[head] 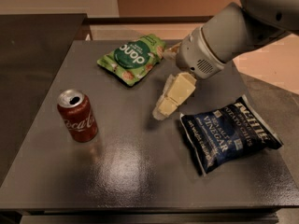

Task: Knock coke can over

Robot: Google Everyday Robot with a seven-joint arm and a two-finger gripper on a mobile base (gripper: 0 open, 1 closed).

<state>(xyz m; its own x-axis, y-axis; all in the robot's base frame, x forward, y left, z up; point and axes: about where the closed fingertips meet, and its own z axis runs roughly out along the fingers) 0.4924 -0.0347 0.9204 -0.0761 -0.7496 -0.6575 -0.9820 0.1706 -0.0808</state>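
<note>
The coke can [77,115], red with white script and a silver top, stands upright on the left side of the dark grey table [126,171]. My gripper [161,110], with cream-coloured fingers pointing down and to the left, hangs low over the middle of the table. It is well to the right of the can and does not touch it. It sits just left of the dark blue chip bag [229,134].
A green snack bag [132,58] lies at the back of the table. The dark blue chip bag lies at the right. My grey arm [233,31] reaches in from the upper right. A dark counter [32,45] stands at the left.
</note>
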